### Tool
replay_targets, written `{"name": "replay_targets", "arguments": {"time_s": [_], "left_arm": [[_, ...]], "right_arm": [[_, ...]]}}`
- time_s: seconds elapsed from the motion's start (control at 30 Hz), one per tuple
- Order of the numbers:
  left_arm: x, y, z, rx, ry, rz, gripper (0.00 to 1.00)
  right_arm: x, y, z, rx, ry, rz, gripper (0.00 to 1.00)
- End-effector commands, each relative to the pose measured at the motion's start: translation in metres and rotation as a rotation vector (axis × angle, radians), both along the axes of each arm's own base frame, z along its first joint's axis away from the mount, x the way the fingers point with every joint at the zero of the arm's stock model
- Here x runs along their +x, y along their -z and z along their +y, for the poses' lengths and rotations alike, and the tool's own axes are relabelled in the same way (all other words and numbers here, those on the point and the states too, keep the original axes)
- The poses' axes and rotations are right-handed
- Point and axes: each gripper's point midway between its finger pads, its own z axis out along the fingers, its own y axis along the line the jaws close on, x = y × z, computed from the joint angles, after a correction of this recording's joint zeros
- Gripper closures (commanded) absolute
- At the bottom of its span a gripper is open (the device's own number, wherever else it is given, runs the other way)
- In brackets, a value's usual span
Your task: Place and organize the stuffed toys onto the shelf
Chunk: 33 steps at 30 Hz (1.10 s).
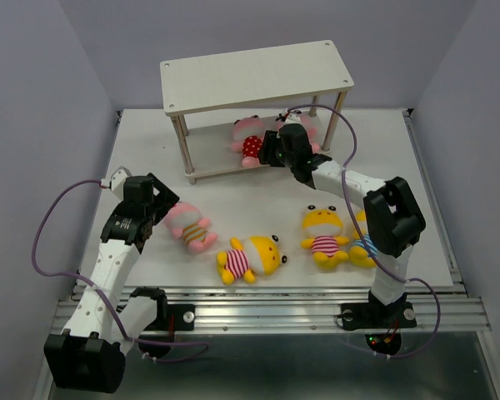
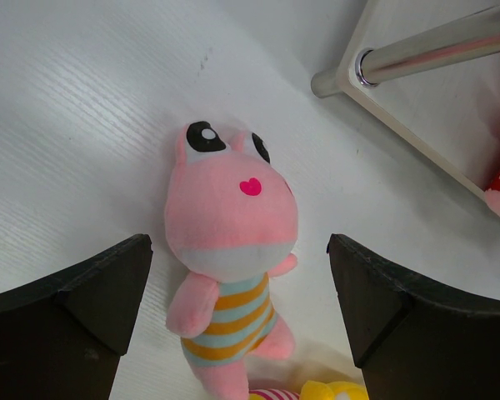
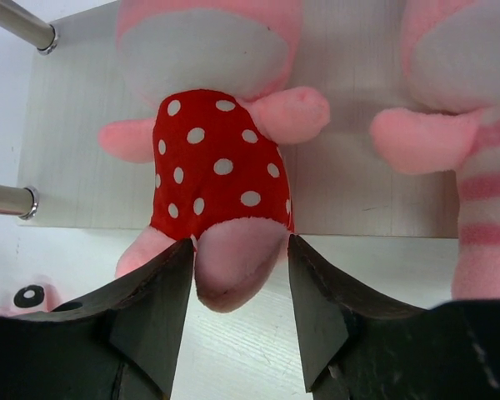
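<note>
Pink polka-dot plush toy [image 3: 221, 158] lies on the wooden shelf's lower board [image 3: 350, 192], leg between the right gripper's opening fingers, likely after straightening; left gripper [image 2: 237, 246] gapes.

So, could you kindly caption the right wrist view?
Right pincer opening around a leg of the polka-dot pink toy on the shelf's lower board.

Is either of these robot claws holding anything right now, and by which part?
The right gripper is opening around one foot of the pink plush toy with the red polka-dot body, not holding it. The left gripper is open, holding nothing.
</note>
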Motion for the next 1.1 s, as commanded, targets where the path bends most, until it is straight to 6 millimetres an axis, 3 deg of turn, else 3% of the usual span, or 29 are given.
{"name": "replay_targets", "arguments": {"time_s": [0.0,0.23,0.53,0.67,0.8,0.87,1.07], "left_arm": [[0.004,-0.009,0.002,0.014,0.002,-0.034,0.01],[0.001,-0.008,0.001,0.007,0.008,-0.024,0.01],[-0.016,0.009,-0.013,-0.056,0.056,0.054,0.01],[-0.04,0.035,-0.03,-0.132,0.119,0.188,0.01],[-0.065,0.054,-0.044,-0.208,0.158,0.298,0.01],[-0.069,0.048,-0.045,-0.218,0.151,0.283,0.01],[-0.075,0.017,-0.039,-0.225,0.101,0.21,0.01]], "right_arm": [[0.011,-0.045,-0.004,0.045,0.038,-0.087,0.44],[0.004,-0.062,-0.01,0.043,0.042,-0.111,0.4],[-0.023,-0.081,-0.009,0.064,-0.053,-0.12,0.23],[-0.049,-0.077,-0.003,0.09,-0.15,-0.089,0.02],[-0.07,-0.072,-0.01,0.098,-0.18,-0.077,0.0],[-0.081,-0.08,-0.011,0.115,-0.205,-0.09,0.0],[-0.108,-0.07,-0.025,0.121,-0.221,-0.089,0.0]]}}
